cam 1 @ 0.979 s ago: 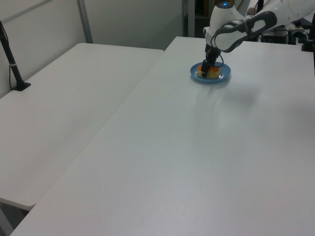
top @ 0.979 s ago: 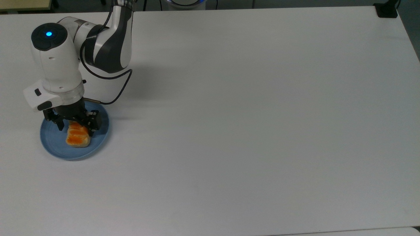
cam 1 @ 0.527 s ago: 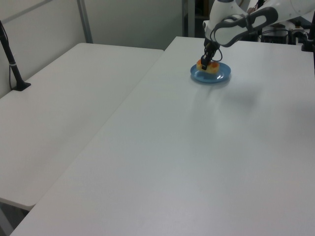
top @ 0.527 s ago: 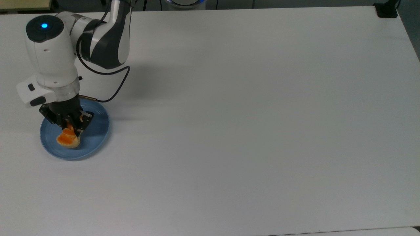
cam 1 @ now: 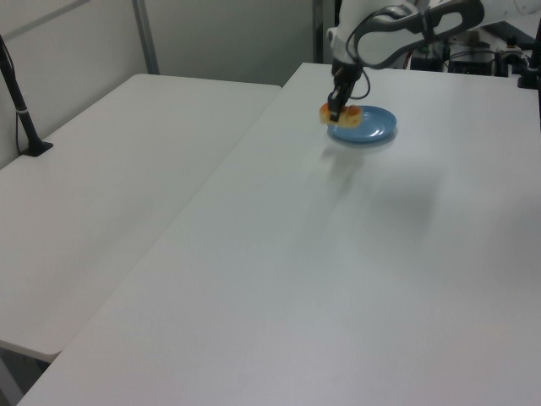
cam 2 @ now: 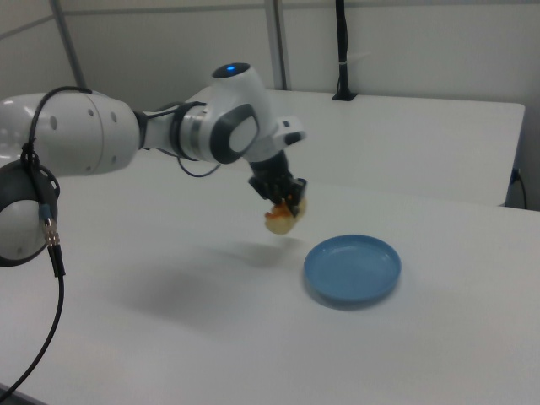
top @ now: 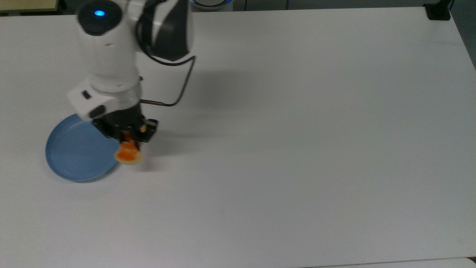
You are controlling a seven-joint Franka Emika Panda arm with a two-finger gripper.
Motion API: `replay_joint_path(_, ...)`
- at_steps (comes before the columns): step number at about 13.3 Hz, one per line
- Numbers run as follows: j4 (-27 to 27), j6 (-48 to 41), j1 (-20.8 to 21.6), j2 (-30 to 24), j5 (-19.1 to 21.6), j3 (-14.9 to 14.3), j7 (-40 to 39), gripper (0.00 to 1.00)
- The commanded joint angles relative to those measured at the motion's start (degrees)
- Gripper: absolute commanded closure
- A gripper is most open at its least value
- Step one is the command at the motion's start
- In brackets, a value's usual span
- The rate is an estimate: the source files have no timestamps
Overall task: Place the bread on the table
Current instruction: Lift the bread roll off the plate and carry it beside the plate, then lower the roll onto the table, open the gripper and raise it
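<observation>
Black two-finger gripper clamped on the small pale-beige bread with glossy orange braided top; bread hangs below the fingers, tilted. Right view shows the bread lifted clear of the large white matte counter, with a faint shadow under it and a gap to the round blue plate. Top view shows no height: there the bread overlaps the plate's rim on the top view's right. Left view puts the bread at the plate's edge on the left view's left, above the counter. White Franka arm with blue status light reaches down from the top view's upper left; a black cable loops beside the wrist. Right view also shows the arm's large white links. Left view shows a second white table alongside. Plate bare.
</observation>
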Motion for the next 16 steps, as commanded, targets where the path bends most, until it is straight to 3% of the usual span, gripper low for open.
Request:
replay_joint_path(1,-3.36,-0.78,10.22,-2.07,-0.31,-0.79,10.93,0.68)
replay_joint_path(4,-6.17,-0.61,17.71,-1.37,-2.33,-0.79,17.55,0.62)
replay_joint_path(6,-6.36,-0.61,18.96,0.03,-2.33,-0.79,18.71,0.52)
replay_joint_path(7,-6.36,-0.61,18.96,0.73,-2.33,-0.79,18.36,0.37)
replay_joint_path(8,-6.27,-0.78,18.87,0.65,-2.24,-0.79,18.71,0.0)
replay_joint_path(12,-5.13,-7.09,19.22,-3.99,-2.24,-0.79,18.01,0.0)
replay_joint_path(16,-5.04,-21.21,18.35,-15.93,-1.28,-0.79,11.62,0.0)
